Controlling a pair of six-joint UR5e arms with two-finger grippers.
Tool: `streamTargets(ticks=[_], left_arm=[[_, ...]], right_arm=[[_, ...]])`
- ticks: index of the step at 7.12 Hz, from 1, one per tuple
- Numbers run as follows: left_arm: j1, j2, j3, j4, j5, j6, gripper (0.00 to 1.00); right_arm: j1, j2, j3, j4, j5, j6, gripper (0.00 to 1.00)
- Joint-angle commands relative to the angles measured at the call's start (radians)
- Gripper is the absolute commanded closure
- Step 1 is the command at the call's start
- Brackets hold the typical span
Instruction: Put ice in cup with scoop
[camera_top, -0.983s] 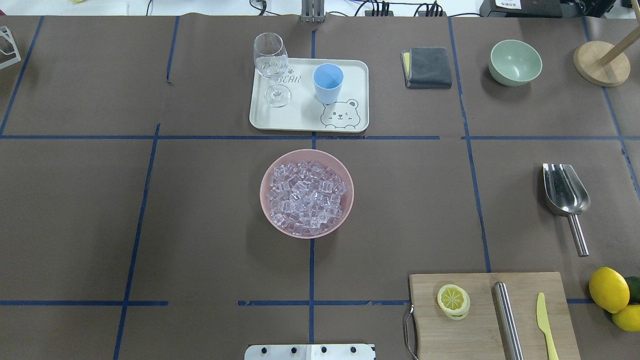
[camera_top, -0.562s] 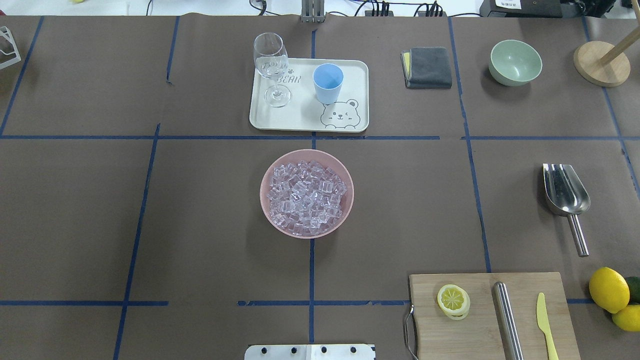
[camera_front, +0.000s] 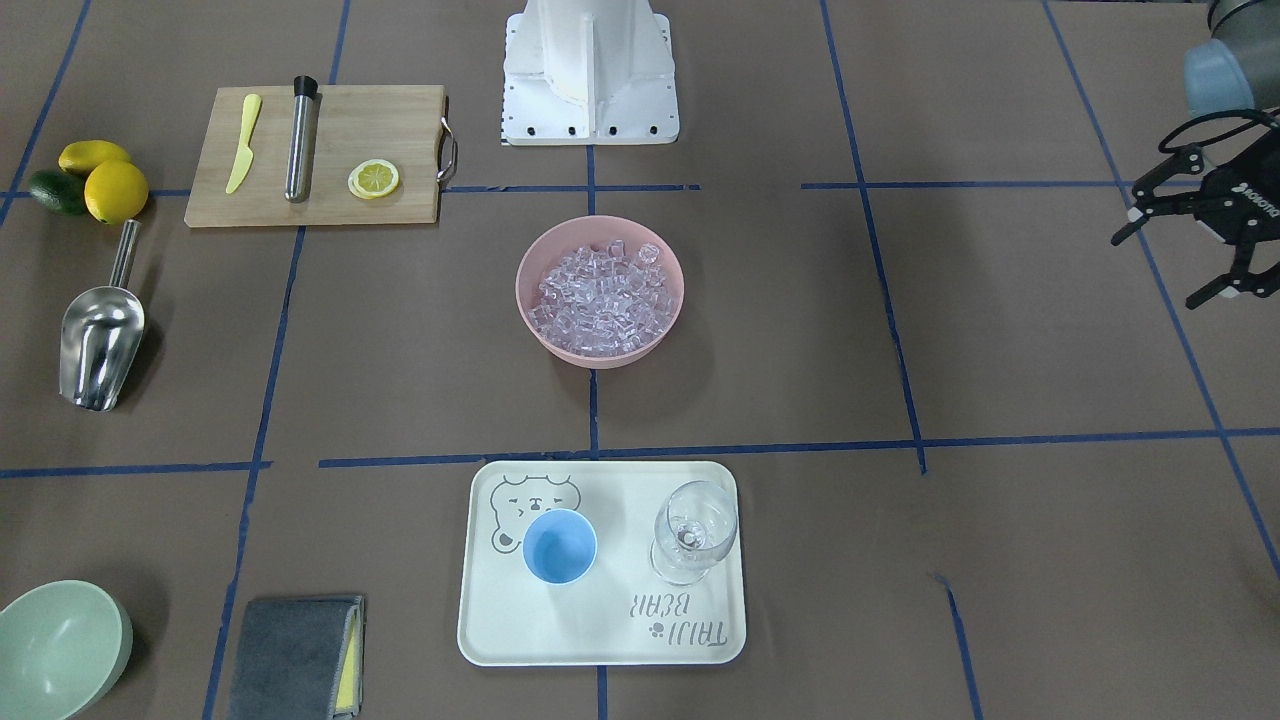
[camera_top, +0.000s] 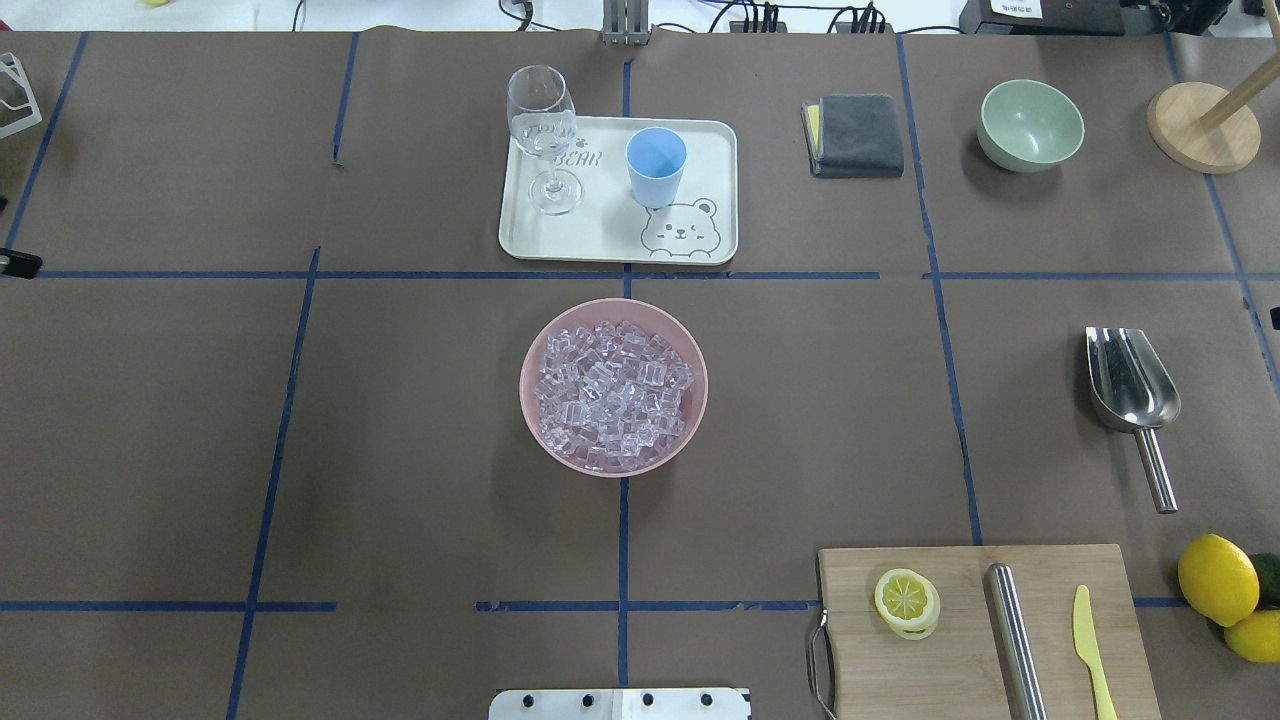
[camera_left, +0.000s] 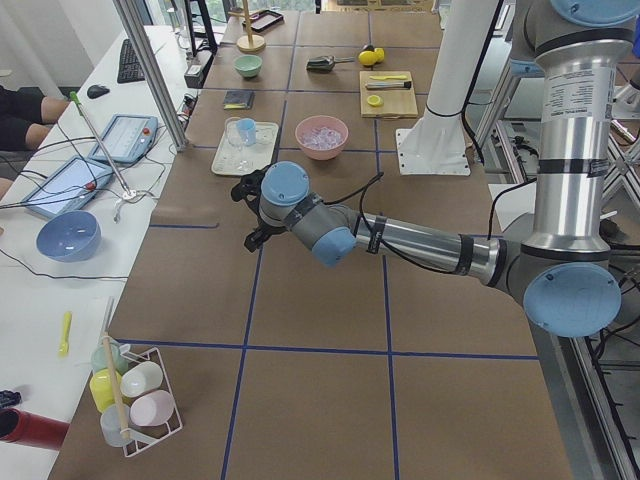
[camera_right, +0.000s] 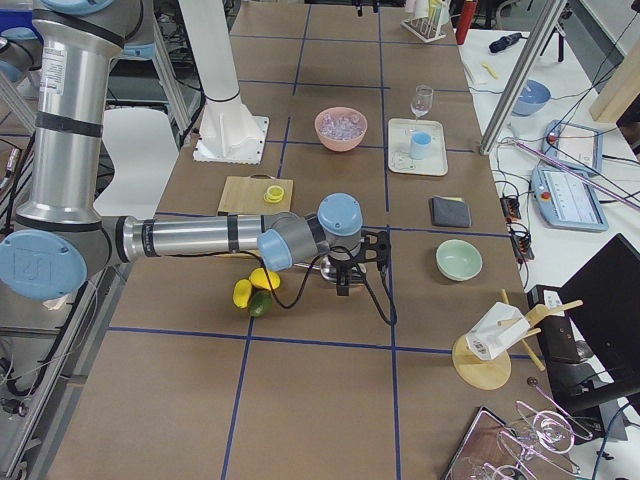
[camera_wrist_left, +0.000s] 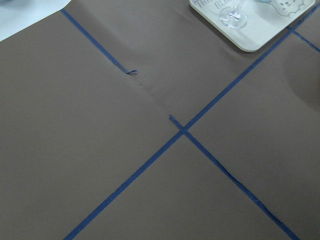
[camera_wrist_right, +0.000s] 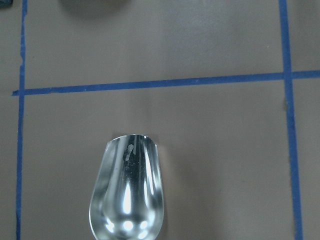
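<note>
the ice (camera_top: 612, 395) sits heaped in a pink bowl (camera_top: 524, 385) at the middle of the brown surface (camera_top: 400, 420). read from the overhead view with that bowl as the dial's centre, the cup (camera_top: 656, 165) stands upright at 12 o'clock on a cream tray (camera_top: 600, 235), with no ice showing inside it, and a wine glass (camera_top: 541, 120) stands on the same tray at the cup's 9 o'clock. the scoop (camera_top: 1133, 380) lies flat on the surface out at 3 o'clock, well apart from the bowl, trough toward 12 and rod handle toward 6, with nothing gripping it. a cutting board (camera_top: 960, 640) lies at about 4 o'clock. my left tool (camera_front: 1165, 262) hangs at the surface's edge on my left side, far from bowl and tray, its fingers spread apart and gripping nothing. my right tool (camera_right: 358, 268) shows only in the side view, close beside the lemons (camera_right: 250, 290); i cannot tell whether it is released or clenched. its wrist camera looks down on the scoop's trough, mouth pointing to 12.
</note>
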Motion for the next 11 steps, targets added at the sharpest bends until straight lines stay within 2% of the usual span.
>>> streamTargets(ticks=[1, 2, 5, 6, 9, 11], left_arm=[[0.125, -0.055, 0.075, -0.117, 0.003, 0.014, 0.00], [0.166, -0.061, 0.098, -0.132, 0.002, 0.008, 0.00], [0.168, -0.117, 0.108, -0.174, 0.005, 0.008, 0.00], [0.168, -0.120, 0.099, -0.175, 0.005, 0.005, 0.00], [0.171, -0.147, 0.097, -0.174, 0.005, 0.005, 0.00], [0.188, -0.155, 0.097, -0.175, 0.005, 0.005, 0.00]], right_arm=[[-0.086, -0.029, -0.001, 0.121, -0.005, 0.162, 0.00], [-0.130, -0.026, 0.019, 0.121, -0.022, 0.207, 0.00], [-0.357, -0.028, 0.085, 0.121, -0.209, 0.398, 0.00], [-0.397, -0.031, 0.087, 0.119, -0.247, 0.429, 0.00], [-0.462, -0.068, 0.061, 0.110, -0.251, 0.445, 0.00], [-0.525, -0.065, 0.050, 0.110, -0.298, 0.477, 0.00]])
